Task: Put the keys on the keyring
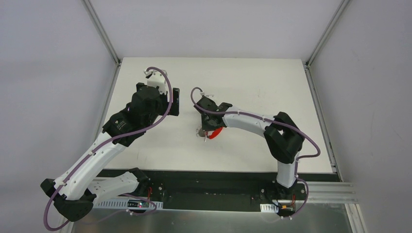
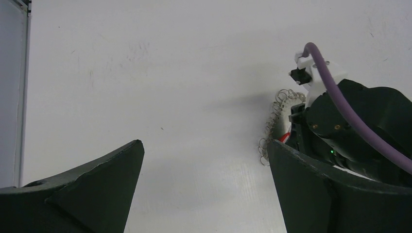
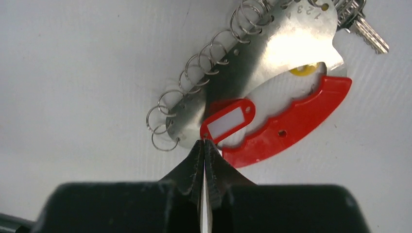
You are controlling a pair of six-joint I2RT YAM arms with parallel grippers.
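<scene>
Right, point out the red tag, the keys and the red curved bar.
red tag point(image 3: 227, 121): right wrist view, white label.
keys point(image 3: 369, 35): right wrist view, toothed blade.
red curved bar point(image 3: 296, 121): right wrist view, middle.

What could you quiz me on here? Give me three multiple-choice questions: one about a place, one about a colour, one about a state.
1. Where do the keys lie?
A. in a bowl
B. at the far corner of the metal plate, away from the right gripper
C. stacked on a box

2. What colour is the curved piece along the plate's edge?
A. blue
B. green
C. red

3. How is the left gripper?
A. open and empty
B. shut on a key
C. shut on a cloth

Answers: 1 B, the right wrist view shows them at the plate's top right corner; 2 C, it is plainly red; 3 A, its fingers stand wide apart over the table.
</scene>
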